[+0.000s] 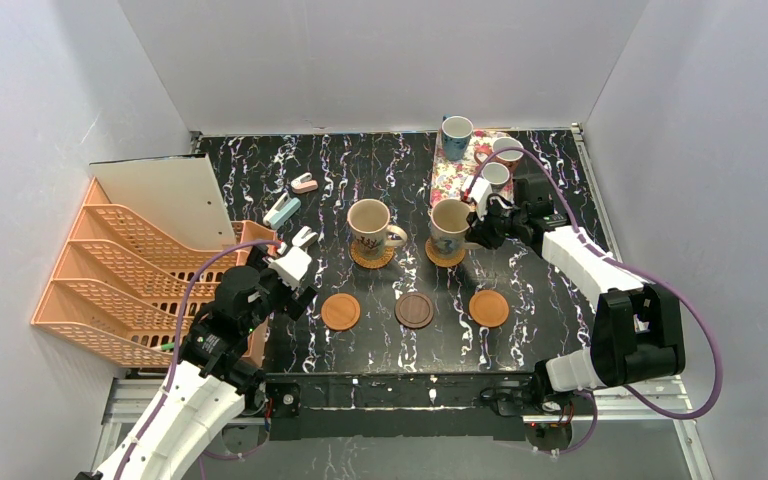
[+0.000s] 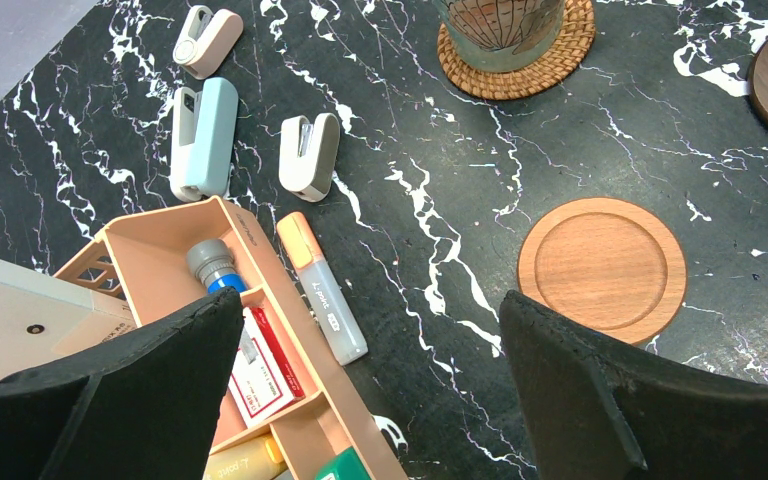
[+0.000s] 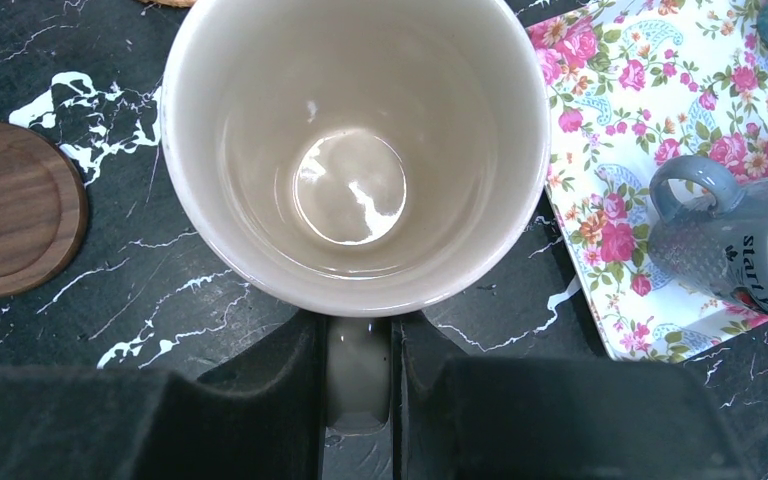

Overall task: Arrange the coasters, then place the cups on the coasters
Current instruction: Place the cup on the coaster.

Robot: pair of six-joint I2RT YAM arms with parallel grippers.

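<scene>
Two large beige cups sit on woven coasters mid-table: the left cup (image 1: 369, 223) on one coaster (image 1: 372, 256), the right cup (image 1: 450, 222) over the other coaster (image 1: 445, 253). My right gripper (image 1: 482, 231) is shut on the right cup's handle (image 3: 358, 375); its empty bowl (image 3: 355, 150) fills the right wrist view. In the front row lie a smooth orange-brown coaster (image 1: 340, 311), a dark brown coaster (image 1: 414, 310) and another orange-brown coaster (image 1: 488, 308). My left gripper (image 1: 300, 246) hangs open and empty, left of the orange-brown coaster (image 2: 602, 265).
Three smaller cups (image 1: 456, 135) (image 1: 506, 150) (image 1: 495, 175) stand on the pink floral tray (image 1: 457, 175) at the back right. An orange desk organizer (image 1: 130, 270) takes up the left. Staplers (image 2: 204, 135) (image 2: 309, 155) and a glue stick (image 2: 322, 290) lie near its tray (image 2: 290, 330).
</scene>
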